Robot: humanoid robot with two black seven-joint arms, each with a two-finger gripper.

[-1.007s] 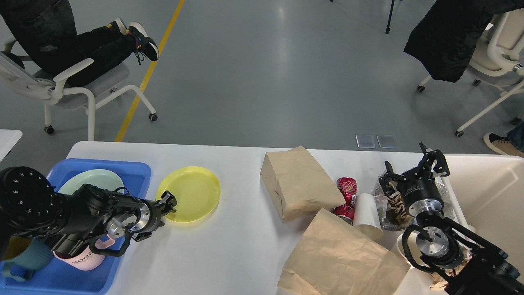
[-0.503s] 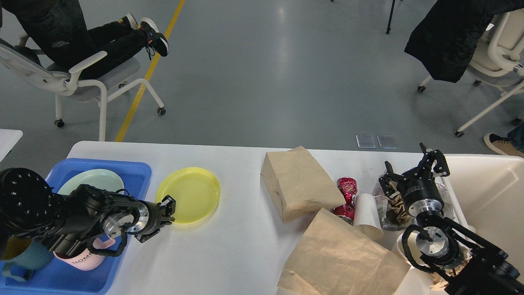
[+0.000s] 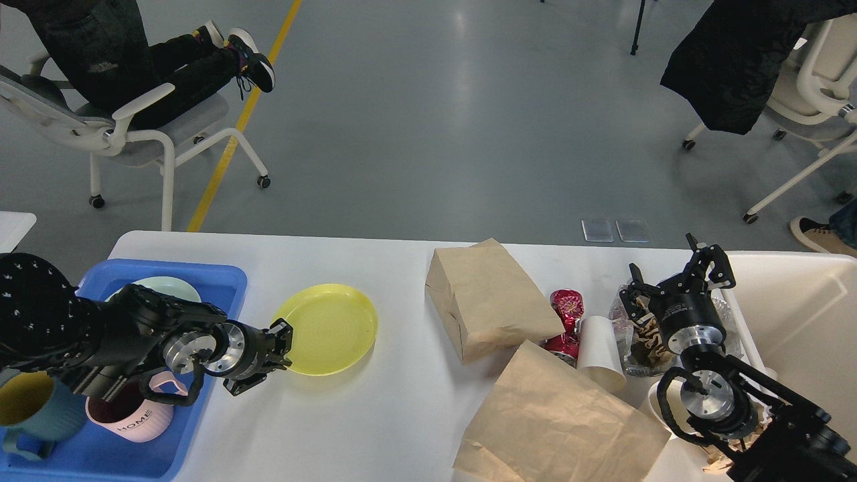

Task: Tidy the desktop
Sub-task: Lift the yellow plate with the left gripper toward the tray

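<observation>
The white desktop (image 3: 375, 428) fills the lower part of the head view. A yellow plate (image 3: 331, 328) lies left of centre, just right of a blue tray (image 3: 227, 274). My left gripper (image 3: 282, 345) is shut on the plate's left rim. My right gripper (image 3: 673, 271) is open and empty, its fingers spread above a clear bag of brown scraps (image 3: 643, 341). Two brown paper bags (image 3: 489, 298) (image 3: 562, 422), a red crumpled wrapper (image 3: 566, 321) and a white paper cup (image 3: 599, 351) on its side lie at centre right.
The blue tray holds a pale green plate (image 3: 174, 289), a pink mug (image 3: 130, 418) and a teal mug (image 3: 27, 402). A cream-white bin (image 3: 803, 308) stands at the right edge. Chairs and a seated person are beyond the table.
My left gripper has moved right and toward me, and the yellow plate has shifted with it, away from the blue tray. The right arm has not moved.
</observation>
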